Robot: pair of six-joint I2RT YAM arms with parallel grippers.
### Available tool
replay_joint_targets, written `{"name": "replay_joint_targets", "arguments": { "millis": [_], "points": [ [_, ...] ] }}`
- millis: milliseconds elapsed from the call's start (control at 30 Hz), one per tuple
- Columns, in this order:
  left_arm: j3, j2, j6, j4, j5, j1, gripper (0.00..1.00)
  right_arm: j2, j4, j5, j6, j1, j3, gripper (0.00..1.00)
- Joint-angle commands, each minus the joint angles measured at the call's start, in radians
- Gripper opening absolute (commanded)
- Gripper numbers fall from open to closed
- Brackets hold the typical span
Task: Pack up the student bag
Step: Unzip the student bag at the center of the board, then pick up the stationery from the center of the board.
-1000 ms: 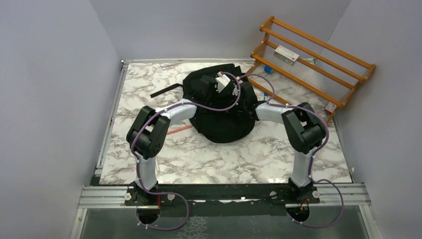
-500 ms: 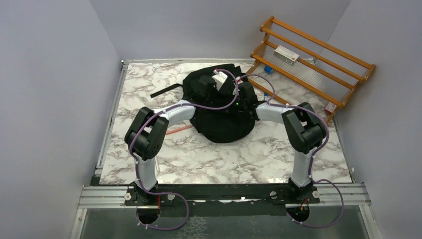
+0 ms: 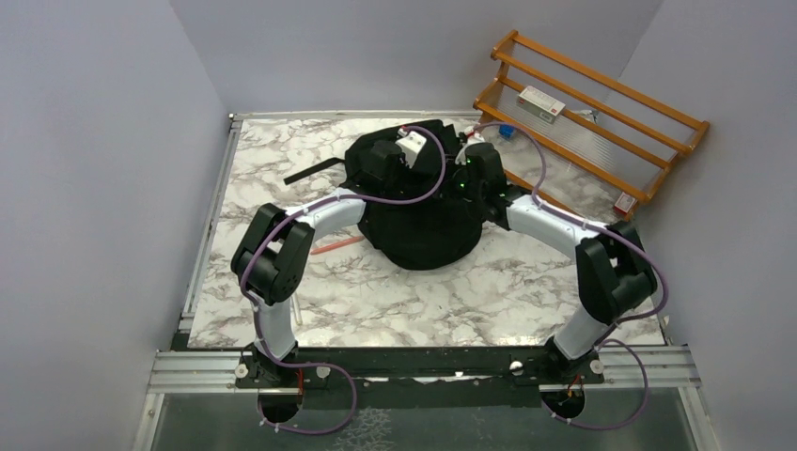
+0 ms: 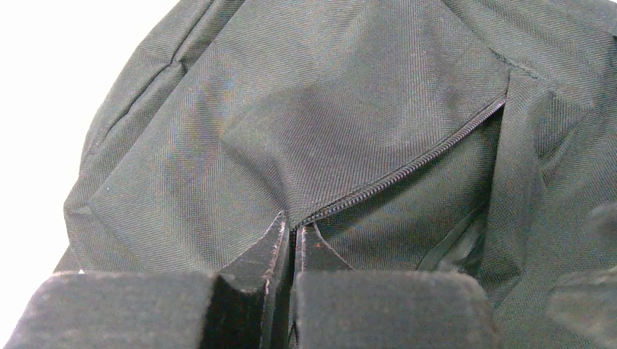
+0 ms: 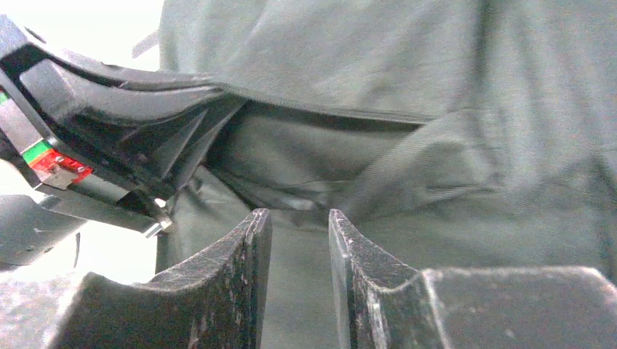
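The student bag (image 3: 418, 221), a big black fabric backpack, lies in the middle of the marble table. In the left wrist view its zipper (image 4: 407, 169) runs diagonally down to my left gripper (image 4: 293, 231), which is shut on the bag's fabric right at the zipper's lower end. From above, the left gripper (image 3: 390, 162) sits on the bag's upper part. My right gripper (image 5: 298, 214) hovers close over the bag's cloth (image 5: 436, 65) with its jaws open and nothing between them. It stands at the bag's top right (image 3: 462, 157), facing the left gripper's body (image 5: 109, 145).
An orange wooden rack (image 3: 601, 127) leans at the back right, holding a white box (image 3: 540, 101) and a small blue item (image 3: 506, 132). A thin orange stick (image 3: 336, 246) lies on the table left of the bag. A black strap (image 3: 310, 172) trails toward the back left.
The left gripper has shut on the bag at the zipper. The right arm has lifted and moved a little to the right, and its jaws have spread wider.
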Motion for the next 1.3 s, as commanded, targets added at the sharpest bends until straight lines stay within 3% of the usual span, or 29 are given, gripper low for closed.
{"name": "replay_joint_targets", "arguments": {
  "millis": [0, 133, 500, 1067, 1167, 1267],
  "points": [
    [-0.008, -0.053, 0.002, 0.047, 0.083, 0.002, 0.0, -0.072, -0.086, 0.26, -0.07, -0.019, -0.032, 0.4],
    [0.0, -0.044, -0.001, 0.041, 0.122, 0.003, 0.0, -0.081, -0.165, 0.363, -0.07, -0.075, -0.045, 0.41],
    [0.025, -0.028, -0.009, 0.017, 0.13, 0.002, 0.0, -0.001, -0.192, 0.385, -0.087, -0.236, -0.047, 0.43],
    [0.017, -0.043, -0.006, 0.026, 0.104, 0.003, 0.0, 0.271, -0.224, 0.364, -0.182, -0.313, 0.119, 0.43],
    [0.017, -0.044, -0.001, 0.027, 0.099, 0.003, 0.0, 0.292, -0.236, 0.349, -0.195, -0.315, 0.127, 0.4],
    [0.015, -0.044, -0.002, 0.026, 0.106, 0.002, 0.0, 0.301, -0.267, 0.32, -0.198, -0.32, 0.136, 0.26]
  ]
}}
